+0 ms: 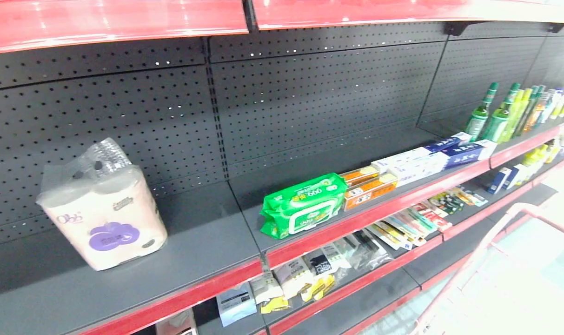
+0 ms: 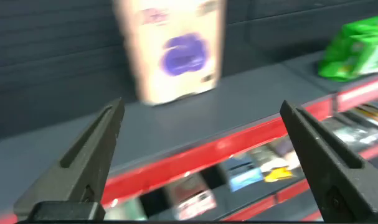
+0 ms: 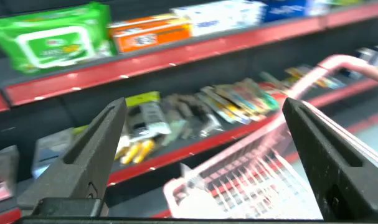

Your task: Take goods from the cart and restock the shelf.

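Note:
A white pack of toilet rolls (image 1: 102, 216) with a purple label stands on the dark grey shelf (image 1: 202, 242), at its left. A green pack of wet wipes (image 1: 304, 204) lies further right on the same shelf. My left gripper (image 2: 201, 118) is open and empty, in front of the shelf edge and short of the toilet-roll pack (image 2: 171, 50). My right gripper (image 3: 204, 112) is open and empty, above the pink wire cart (image 3: 263, 180) and facing the lower shelves. The wet wipes (image 3: 51, 34) lie beyond it on the upper shelf. The cart's pink rim (image 1: 495, 237) is at the lower right.
Orange boxes (image 1: 369, 185), white and blue boxes (image 1: 430, 158) and green bottles (image 1: 495, 114) line the shelf to the right. Small packets (image 1: 319, 270) fill the shelf below. A wide bare stretch of shelf lies between the toilet rolls and the wipes.

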### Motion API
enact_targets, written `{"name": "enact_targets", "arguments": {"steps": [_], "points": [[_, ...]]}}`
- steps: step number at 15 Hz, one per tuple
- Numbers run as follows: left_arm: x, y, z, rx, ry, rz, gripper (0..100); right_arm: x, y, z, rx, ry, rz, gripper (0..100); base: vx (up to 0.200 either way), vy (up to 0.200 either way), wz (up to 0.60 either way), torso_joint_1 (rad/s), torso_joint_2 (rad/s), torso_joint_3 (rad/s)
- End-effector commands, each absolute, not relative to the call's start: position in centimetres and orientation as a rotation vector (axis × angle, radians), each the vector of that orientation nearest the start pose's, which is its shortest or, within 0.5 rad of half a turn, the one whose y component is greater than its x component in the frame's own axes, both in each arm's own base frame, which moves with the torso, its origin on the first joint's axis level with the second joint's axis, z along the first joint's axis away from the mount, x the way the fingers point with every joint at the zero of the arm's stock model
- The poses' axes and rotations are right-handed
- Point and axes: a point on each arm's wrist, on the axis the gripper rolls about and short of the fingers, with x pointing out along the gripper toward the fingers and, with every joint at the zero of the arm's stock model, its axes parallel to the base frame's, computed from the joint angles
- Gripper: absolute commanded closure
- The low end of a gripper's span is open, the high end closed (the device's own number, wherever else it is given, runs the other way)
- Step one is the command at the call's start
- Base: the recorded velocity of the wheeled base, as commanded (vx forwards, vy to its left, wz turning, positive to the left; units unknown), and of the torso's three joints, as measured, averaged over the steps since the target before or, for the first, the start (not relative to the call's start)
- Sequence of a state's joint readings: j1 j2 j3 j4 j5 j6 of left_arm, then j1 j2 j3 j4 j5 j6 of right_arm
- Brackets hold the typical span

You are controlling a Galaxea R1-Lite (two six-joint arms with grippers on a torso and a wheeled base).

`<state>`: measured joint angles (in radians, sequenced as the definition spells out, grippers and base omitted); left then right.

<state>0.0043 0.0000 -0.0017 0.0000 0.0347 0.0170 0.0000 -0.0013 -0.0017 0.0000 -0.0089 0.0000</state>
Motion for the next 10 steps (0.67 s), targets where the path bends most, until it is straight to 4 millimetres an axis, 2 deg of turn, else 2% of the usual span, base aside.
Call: {"name": "enact_targets", "arguments": {"steps": [1,9,10], "points": [[-2.28,0.07,7.59,0.017,0.0,0.04,0,-2.29,-0.02,7.59,0.0,-0.002,-0.009,0,0.0,0.0,-0.6,0.002,0.0,0.002],[-2.28,0.07,7.59,0.017,0.0,0.04,0,-2.29,-0.02,7.59,0.0,-0.002,-0.009,0,0.0,0.0,-0.6,0.004,0.0,0.001],[-2.28,0.07,7.59,0.017,0.0,0.041,0,-2.29,-0.02,7.59,0.002,-0.002,-0.009,0,0.0,0.0,0.0,0.0,0.0,0.0]]}}
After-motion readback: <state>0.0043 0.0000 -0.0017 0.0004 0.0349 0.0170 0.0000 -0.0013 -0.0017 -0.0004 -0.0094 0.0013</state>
